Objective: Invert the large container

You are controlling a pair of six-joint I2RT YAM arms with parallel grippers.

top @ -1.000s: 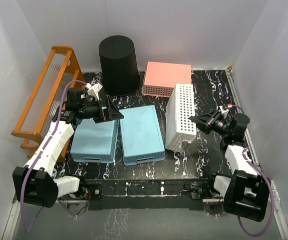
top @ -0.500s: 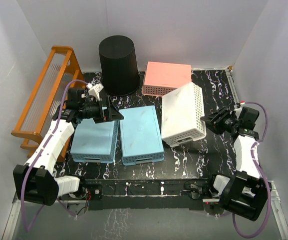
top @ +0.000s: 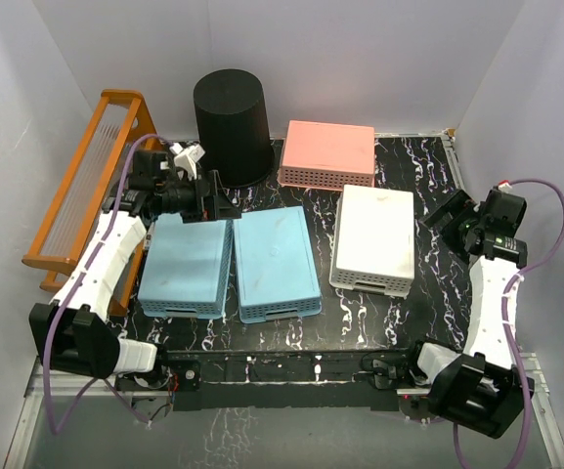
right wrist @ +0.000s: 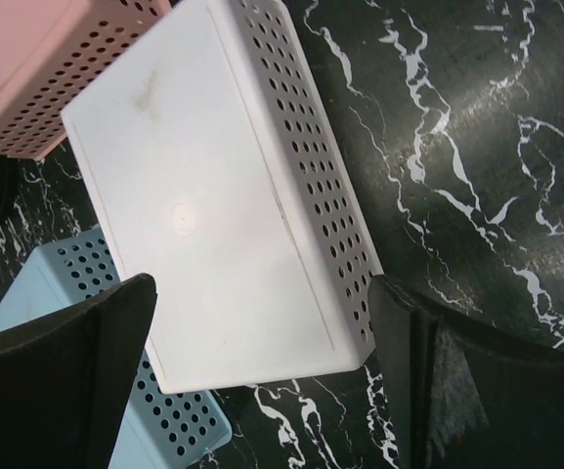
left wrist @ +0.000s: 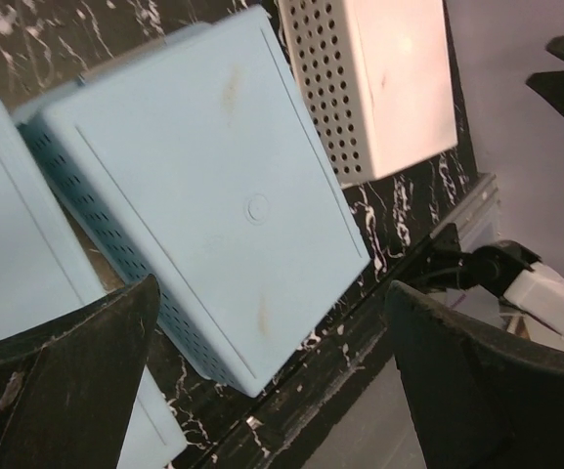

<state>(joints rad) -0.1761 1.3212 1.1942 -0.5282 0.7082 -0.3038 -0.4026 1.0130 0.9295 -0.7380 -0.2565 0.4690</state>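
A black ribbed bucket stands at the back of the table with a flat closed end facing up. My left gripper (top: pixel 211 198) hovers open just in front of and left of it, above the far end of the blue baskets, holding nothing. In the left wrist view the left gripper (left wrist: pixel 272 293) shows wide-apart jaws over a blue basket (left wrist: pixel 213 205); the bucket is out of that view. My right gripper (top: pixel 450 215) is open near the right table edge, far from the bucket. In the right wrist view the right gripper (right wrist: pixel 262 283) frames the white basket (right wrist: pixel 223 225).
Two blue baskets (top: pixel 186 266) (top: pixel 277 262) lie upside down side by side at the centre. The large container, a white basket (top: pixel 373 237), lies upside down to their right, a pink one (top: pixel 328 151) behind it beside the bucket. An orange rack (top: pixel 86 195) lines the left edge.
The white basket tipped from standing on its side to lying flat upside down. My right gripper opened, let it go and drew back right. My left gripper shifted slightly toward the bucket.
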